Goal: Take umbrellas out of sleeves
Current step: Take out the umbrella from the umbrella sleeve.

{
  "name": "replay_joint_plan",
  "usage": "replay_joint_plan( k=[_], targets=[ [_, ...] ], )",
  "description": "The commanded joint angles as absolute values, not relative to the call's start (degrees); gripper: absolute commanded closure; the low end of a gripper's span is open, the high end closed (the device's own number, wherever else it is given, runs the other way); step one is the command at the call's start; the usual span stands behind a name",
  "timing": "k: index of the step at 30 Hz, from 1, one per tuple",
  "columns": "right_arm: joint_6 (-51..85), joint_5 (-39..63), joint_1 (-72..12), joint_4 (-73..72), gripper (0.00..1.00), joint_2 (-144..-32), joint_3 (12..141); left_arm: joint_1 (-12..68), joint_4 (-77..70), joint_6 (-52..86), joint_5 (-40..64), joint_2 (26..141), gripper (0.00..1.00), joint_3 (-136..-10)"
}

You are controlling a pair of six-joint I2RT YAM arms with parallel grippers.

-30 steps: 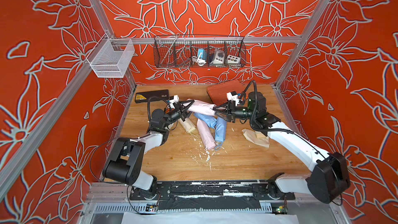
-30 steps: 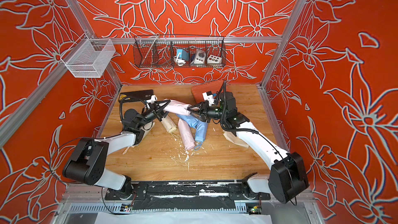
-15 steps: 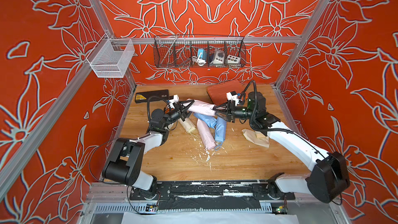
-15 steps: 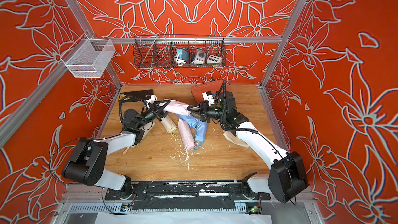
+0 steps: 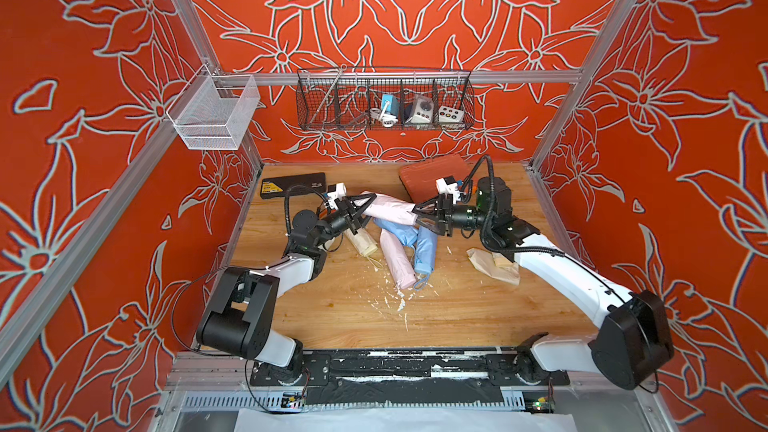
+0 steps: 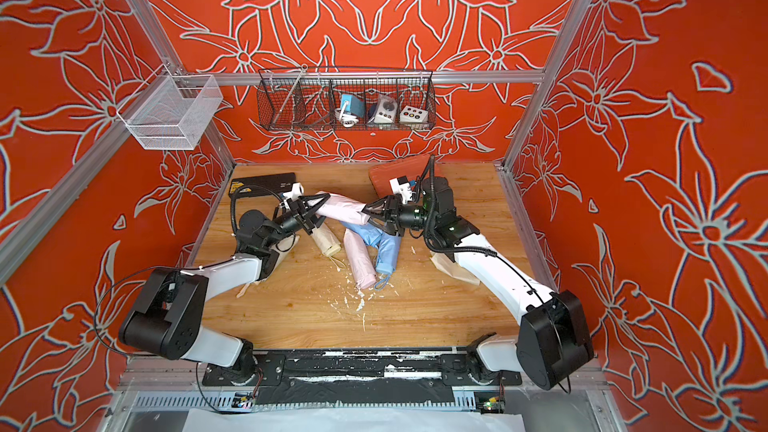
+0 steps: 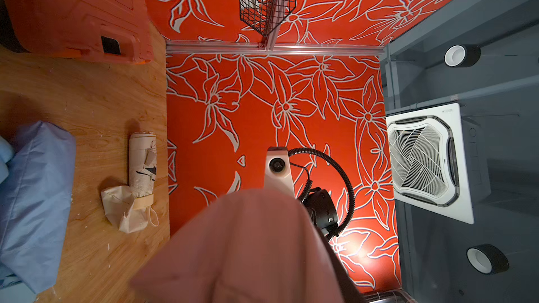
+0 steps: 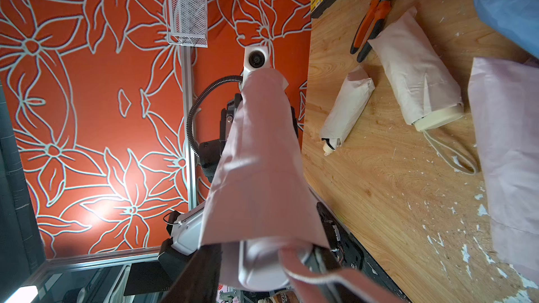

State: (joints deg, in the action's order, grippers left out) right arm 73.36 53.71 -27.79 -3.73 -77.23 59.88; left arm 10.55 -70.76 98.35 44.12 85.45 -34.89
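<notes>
Reaching inward, clamping opposite ends of the raised pink umbrella (image 5: pixel 390 211) with left gripper (image 5: pixel 369 209) and right gripper (image 5: pixel 415 218), jaws part-closed; revealing its handle cap (image 8: pixel 262 263) only at the right wrist.

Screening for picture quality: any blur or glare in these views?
Left wrist view: pink umbrella close to the lens, blurred; glare spot on the wall. Right wrist view: similar wall glare, table sharp. Both top views: evenly lit, sharp.

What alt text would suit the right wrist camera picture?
A pale pink umbrella, in its sleeve, hangs in the air between the right fingers and the left arm. Nearby, two cream umbrellas and orange-handled pliers lie on the wooden table.
</notes>
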Motion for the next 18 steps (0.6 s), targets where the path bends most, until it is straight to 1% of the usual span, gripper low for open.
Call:
replay_joint_plan(
  k=[1,9,12,14,18],
  targets=[
    [74.3,52.9,-28.2,-7.1,0.51,-74.9,58.5,10.5,-77.5,100.4,42.9,83.9,0.61,-35.2],
    [75.1,52.5,-28.2,-8.6,0.52,-74.8,57.2,10.5,-78.3,101.2,42.8,83.9,0.61,-35.2],
    [75.4,52.6,-28.4,-9.0,0.53,-75.0,57.2,10.5,-78.0,100.8,43.1,83.6,0.61,-35.2],
    [75.5,52.8,-28.4,-9.3,0.57,-75.5,57.4,10.6,-77.6,100.4,43.4,83.5,0.61,-35.2],
    [76.2,52.9,-28.5,-10.1,0.57,-75.9,57.7,10.9,-76.6,99.4,44.2,83.2,0.61,-35.4]
  ],
)
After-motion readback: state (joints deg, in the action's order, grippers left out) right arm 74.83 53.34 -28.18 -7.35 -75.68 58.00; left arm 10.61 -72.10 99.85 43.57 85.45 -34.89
